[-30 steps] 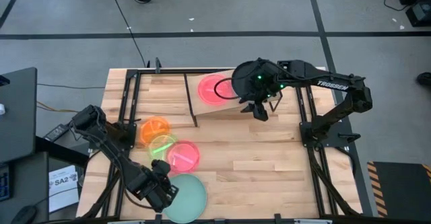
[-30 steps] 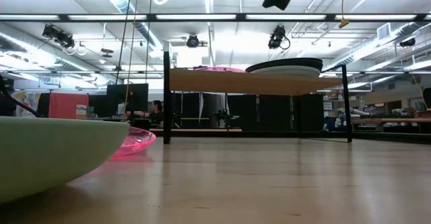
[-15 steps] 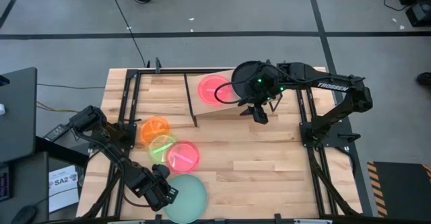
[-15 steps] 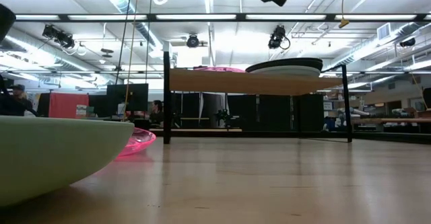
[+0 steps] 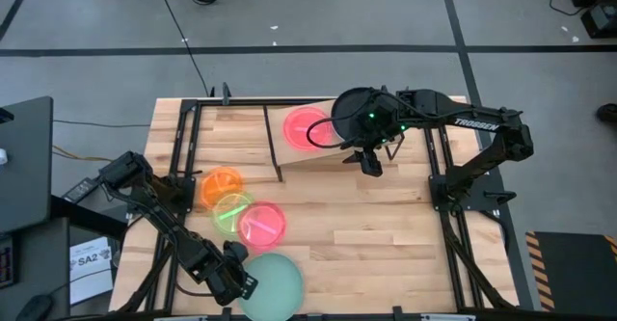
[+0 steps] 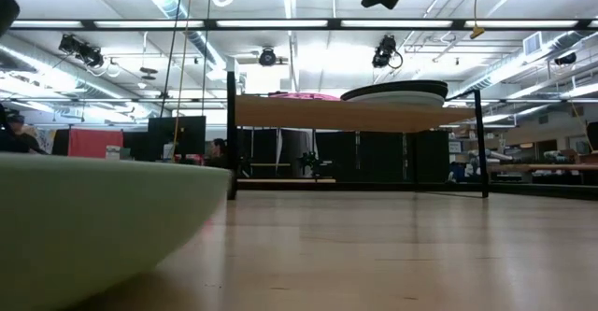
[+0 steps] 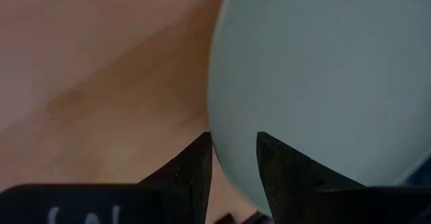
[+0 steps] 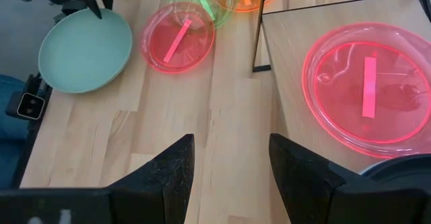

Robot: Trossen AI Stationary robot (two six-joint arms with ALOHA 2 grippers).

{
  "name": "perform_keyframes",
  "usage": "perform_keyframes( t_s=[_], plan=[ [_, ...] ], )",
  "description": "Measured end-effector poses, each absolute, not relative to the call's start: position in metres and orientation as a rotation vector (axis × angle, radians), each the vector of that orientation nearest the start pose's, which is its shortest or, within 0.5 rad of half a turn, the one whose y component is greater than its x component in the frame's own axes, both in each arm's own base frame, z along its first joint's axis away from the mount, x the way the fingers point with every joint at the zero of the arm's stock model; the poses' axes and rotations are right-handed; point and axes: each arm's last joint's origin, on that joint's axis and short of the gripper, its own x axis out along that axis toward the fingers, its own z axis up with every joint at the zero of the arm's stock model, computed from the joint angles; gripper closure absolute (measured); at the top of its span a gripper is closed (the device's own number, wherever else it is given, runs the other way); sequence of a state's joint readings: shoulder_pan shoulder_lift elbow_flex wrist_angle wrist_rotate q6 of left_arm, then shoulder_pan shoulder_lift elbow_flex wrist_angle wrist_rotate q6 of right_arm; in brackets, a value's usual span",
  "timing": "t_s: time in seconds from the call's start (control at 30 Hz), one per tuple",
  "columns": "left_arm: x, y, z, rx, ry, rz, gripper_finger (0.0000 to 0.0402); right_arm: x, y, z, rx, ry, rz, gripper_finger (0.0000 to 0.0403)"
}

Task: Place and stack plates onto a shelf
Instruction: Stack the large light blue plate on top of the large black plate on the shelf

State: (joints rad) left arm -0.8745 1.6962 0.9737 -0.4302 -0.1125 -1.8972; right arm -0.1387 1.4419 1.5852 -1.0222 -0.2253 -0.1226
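Note:
The mint-green plate (image 5: 275,284) lies at the table's near edge and fills the left of the low view (image 6: 93,218). My left gripper (image 5: 236,280) (image 7: 234,162) is part open around its left rim. My right gripper (image 5: 366,162) (image 8: 232,163) is open and hangs in the air just in front of the shelf (image 5: 323,147), touching nothing. The red plate (image 5: 308,126) (image 8: 367,93) lies flat on the shelf's left half, and a black-topped stack (image 6: 397,91) sits on its right half under the right arm. The orange (image 5: 222,184), neon-green (image 5: 231,210) and pink (image 5: 262,223) plates overlap on the table. My left gripper has its fingers astride the mint-green plate's rim (image 7: 217,133) on the side toward the table's left. One finger (image 7: 283,173) is over the plate's inner face and the other (image 7: 195,167) is outside the rim. It comes from the table's left, slanting down. Whether the plate is off the table I cannot tell.
The shelf's black legs (image 8: 256,42) stand on the slatted tabletop (image 5: 366,225). Bare wood stretches over the table's middle and right, between the shelf and the near edge. Black frame rails (image 5: 448,234) run along the table's sides.
My left gripper has moved a little toward the table's right and near edge, and the mint-green plate has moved with it. In the low view the plate now looms larger and hides the pink plate behind it.

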Motion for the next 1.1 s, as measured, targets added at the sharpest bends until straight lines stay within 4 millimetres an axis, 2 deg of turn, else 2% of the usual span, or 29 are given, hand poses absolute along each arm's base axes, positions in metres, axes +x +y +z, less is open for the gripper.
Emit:
perform_keyframes(
  t_s=[0.33,0.73,1.1],
  plan=[
    [0.2039,-0.2377,0.1593,-1.066,1.198,0.497,0.0289,0.2795,-0.0325,0.3857,0.044,0.858,0.134,0.0206],
    [0.2031,-0.2368,0.1589,-1.051,1.207,0.502,0.0388,0.2795,-0.0325,0.3857,0.044,0.858,0.134,0.0206],
    [0.2027,-0.2362,0.1618,-1.063,1.199,0.501,0.0390,0.2796,-0.0325,0.3856,0.045,0.858,0.134,0.0205]
  ],
)
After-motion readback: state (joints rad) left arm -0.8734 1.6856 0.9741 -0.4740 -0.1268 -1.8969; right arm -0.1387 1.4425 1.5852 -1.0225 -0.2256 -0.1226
